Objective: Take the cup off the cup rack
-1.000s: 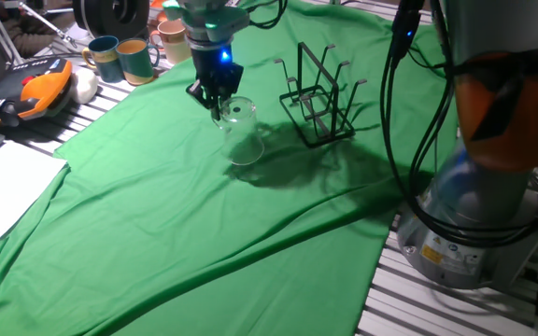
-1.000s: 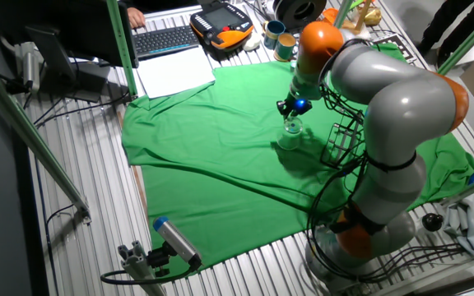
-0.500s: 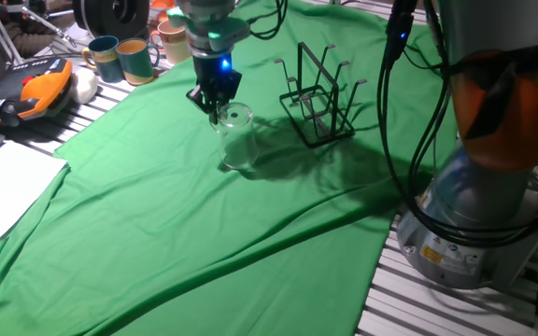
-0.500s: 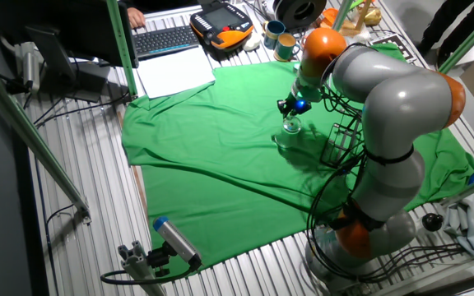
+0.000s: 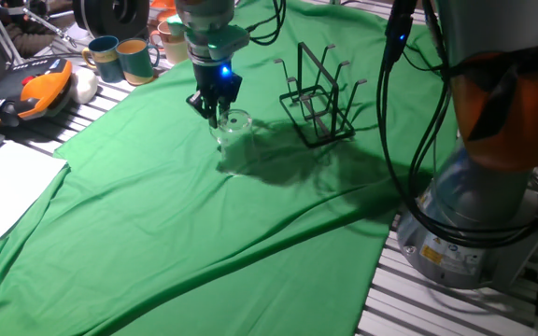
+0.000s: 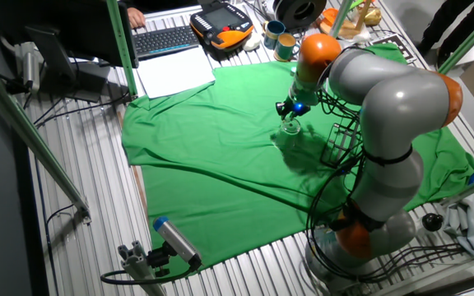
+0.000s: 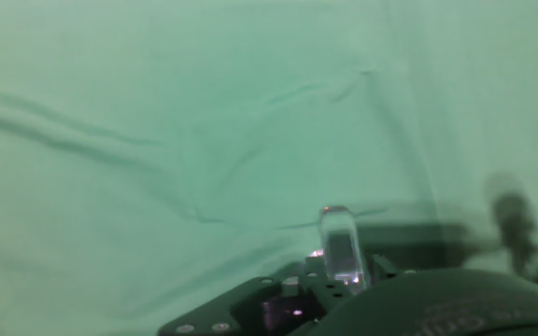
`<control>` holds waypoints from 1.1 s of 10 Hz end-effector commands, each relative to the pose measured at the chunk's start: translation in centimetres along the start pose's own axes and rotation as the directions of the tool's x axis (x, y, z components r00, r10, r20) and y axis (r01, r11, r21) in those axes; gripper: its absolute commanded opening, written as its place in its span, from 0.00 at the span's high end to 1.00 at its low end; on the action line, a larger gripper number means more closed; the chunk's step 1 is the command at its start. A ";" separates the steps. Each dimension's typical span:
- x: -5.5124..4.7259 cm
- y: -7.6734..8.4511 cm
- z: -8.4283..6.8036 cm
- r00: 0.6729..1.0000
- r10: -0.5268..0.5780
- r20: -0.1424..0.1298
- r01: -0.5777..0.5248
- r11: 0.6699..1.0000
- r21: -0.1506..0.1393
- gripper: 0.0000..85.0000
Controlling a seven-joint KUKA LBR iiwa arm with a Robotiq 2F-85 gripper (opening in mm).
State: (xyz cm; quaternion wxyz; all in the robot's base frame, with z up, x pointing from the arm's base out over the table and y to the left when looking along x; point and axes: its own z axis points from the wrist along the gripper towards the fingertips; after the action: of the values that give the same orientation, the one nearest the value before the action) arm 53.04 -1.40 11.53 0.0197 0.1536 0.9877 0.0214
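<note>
1. The gripper (image 5: 215, 110) is opening at the rim of the cup (image 5: 233, 128), which is off the rack (image 5: 319, 103) and is low over the green cloth (image 5: 185, 233); whether its base touches the cloth cannot be told.
2. In the hand view the glass handle (image 7: 341, 248) sits just ahead of the fingers, with only wrinkled cloth beyond.
3. Judged step: let go of the cup. Open slowly, keep it upright, and back away only once the base rests flat, since a fold under it could tip the glass.
4. When opening, I would lift clear vertically so a finger does not drag the rim.
5. The rack stands near the cup on the same cloth, apart from it, so the arm should keep away from its pegs.
6. Farther off, mugs (image 5: 120, 58) stand at the table's far edge, beside an orange-and-black pendant (image 5: 26, 91).
7. White paper (image 6: 174, 72) and a keyboard (image 6: 164, 39) lie beyond the cloth.
</note>
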 end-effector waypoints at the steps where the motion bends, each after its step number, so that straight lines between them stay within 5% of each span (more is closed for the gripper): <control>1: 0.0 0.0 0.0 1.000 0.000 0.002 0.000 1.000 0.002 0.60; 3: -0.1 0.0 -1.5 0.999 -0.006 -0.038 0.006 1.000 0.000 0.60; 6: 1.5 -0.5 -7.6 0.991 -0.068 -0.118 0.065 0.997 -0.030 0.60; 7: 2.3 -0.8 -9.3 0.984 -0.105 -0.141 0.099 0.994 -0.046 0.80; 8: 3.1 -1.3 -10.9 0.975 -0.142 -0.171 0.134 0.989 -0.061 0.80; 9: 3.7 -1.7 -11.9 0.968 -0.176 -0.176 0.165 0.983 -0.079 1.00; 11: 4.9 -2.3 -13.1 0.953 -0.259 -0.159 0.250 0.965 -0.078 1.00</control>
State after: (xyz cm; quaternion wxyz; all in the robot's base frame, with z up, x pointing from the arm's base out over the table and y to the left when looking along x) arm 47.06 -2.57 21.16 -0.0542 0.0375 0.9960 0.0602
